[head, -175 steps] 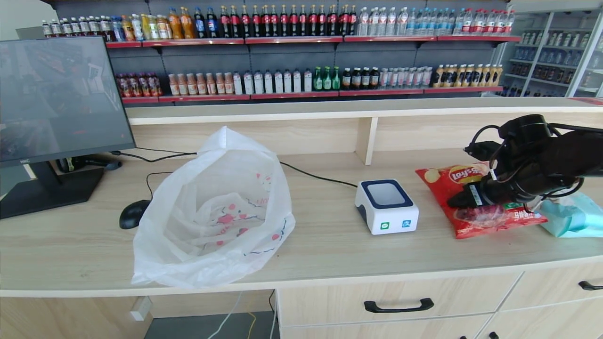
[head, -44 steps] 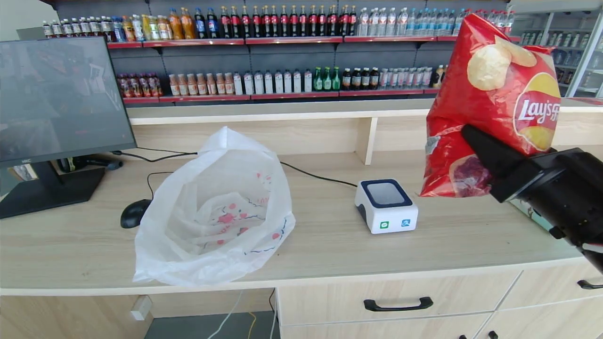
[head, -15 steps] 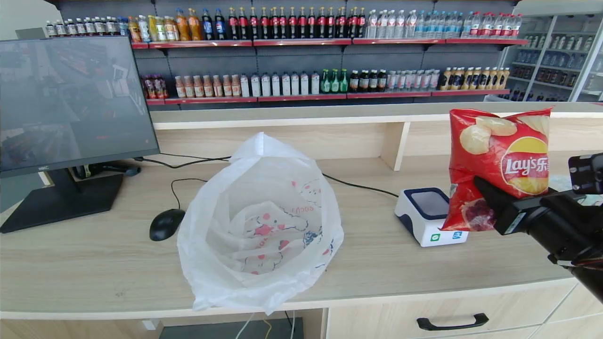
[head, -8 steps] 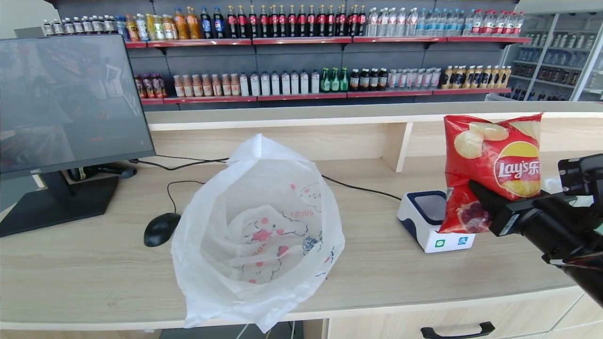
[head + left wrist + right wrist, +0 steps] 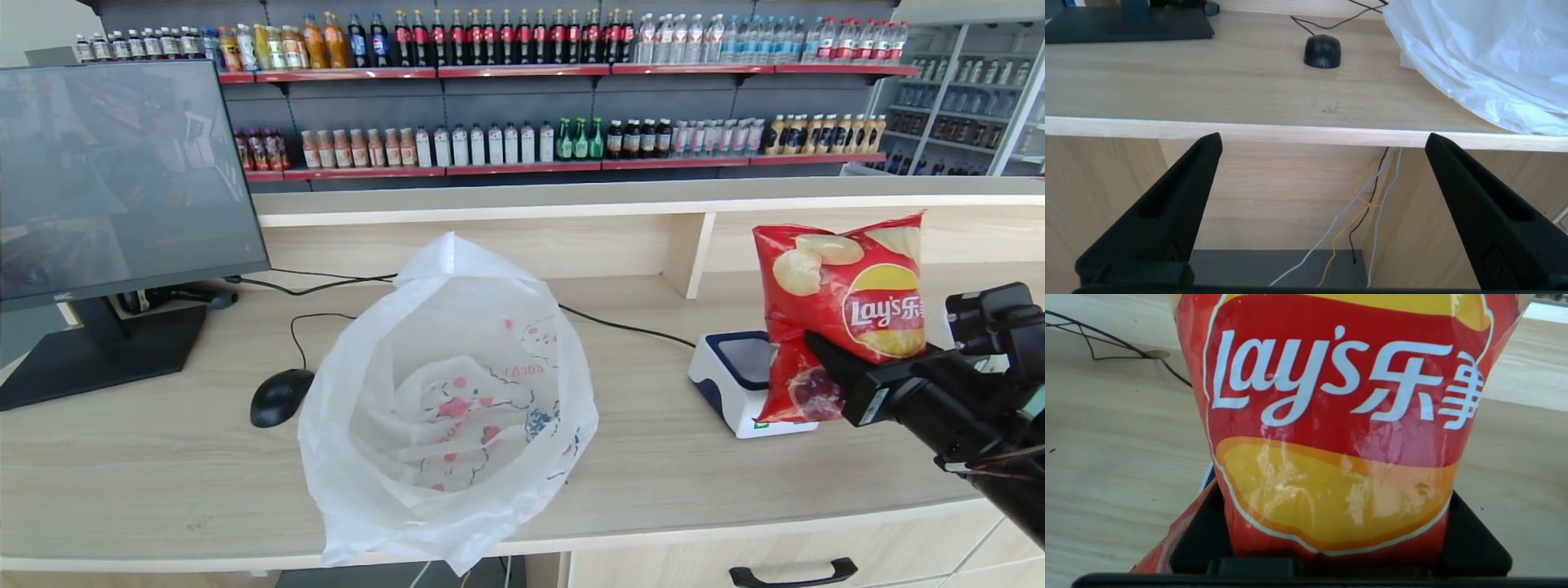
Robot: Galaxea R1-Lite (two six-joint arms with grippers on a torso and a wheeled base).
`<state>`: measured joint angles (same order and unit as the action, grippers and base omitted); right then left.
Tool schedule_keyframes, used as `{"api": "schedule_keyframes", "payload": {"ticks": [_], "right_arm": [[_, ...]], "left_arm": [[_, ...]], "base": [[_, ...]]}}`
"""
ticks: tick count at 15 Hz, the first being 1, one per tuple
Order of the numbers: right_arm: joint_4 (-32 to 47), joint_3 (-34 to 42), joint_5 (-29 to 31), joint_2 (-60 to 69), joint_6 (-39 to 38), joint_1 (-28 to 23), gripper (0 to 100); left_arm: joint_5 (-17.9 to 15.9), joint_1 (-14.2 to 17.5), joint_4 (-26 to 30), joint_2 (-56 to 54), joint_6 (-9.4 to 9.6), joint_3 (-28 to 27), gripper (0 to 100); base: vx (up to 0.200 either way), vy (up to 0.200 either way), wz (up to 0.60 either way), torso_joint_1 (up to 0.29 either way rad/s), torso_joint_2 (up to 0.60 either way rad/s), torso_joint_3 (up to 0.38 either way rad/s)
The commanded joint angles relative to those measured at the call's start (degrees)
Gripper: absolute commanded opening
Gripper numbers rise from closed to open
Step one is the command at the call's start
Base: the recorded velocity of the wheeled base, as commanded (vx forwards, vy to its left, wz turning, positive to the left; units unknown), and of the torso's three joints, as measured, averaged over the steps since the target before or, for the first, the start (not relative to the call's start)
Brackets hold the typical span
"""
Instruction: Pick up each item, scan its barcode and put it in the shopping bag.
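Note:
A red bag of chips [image 5: 841, 310] hangs upright over the right part of the counter, with my right gripper [image 5: 824, 355] shut on its lower half. The bag's bottom edge is just above the near right side of the white barcode scanner [image 5: 731, 371], hiding part of it. The right wrist view looks straight at the chips bag [image 5: 1339, 433] between the black fingers. The white plastic shopping bag [image 5: 449, 392] stands open at the counter's middle, left of the scanner. My left gripper [image 5: 1323, 212] hangs open in front of the counter's front edge, holding nothing.
A monitor [image 5: 122, 171] on a black stand sits at the far left, a black mouse [image 5: 279, 396] beside the shopping bag. A black cable [image 5: 620, 327] runs along the counter behind the scanner. Drink shelves [image 5: 531, 69] line the back wall. A drawer handle [image 5: 792, 572] is below the counter.
The chips bag was lifted off the counter, raised high, then brought down and left to the scanner; over the last second it sank lower. In the head view the counter shifted right and down.

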<state>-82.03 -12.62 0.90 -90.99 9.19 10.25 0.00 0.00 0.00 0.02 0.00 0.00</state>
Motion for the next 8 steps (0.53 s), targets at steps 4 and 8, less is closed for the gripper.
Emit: {"api": "schedule_keyframes", "payload": {"ticks": [4,8], "right_arm": [[-0.1,0.9,-0.2,0.9,0.1,0.0,0],[-0.1,2.1,-0.1,1.8,-0.2,-0.1,0]], "left_arm": [[0.0,0.0,0.0,0.0,0.0,0.0,100],[0.0,0.0,0.0,0.0,0.0,0.0,100]], "base": [[0.0,0.0,0.0,0.0,0.0,0.0],[0.0,0.0,0.0,0.0,0.0,0.0]]}}
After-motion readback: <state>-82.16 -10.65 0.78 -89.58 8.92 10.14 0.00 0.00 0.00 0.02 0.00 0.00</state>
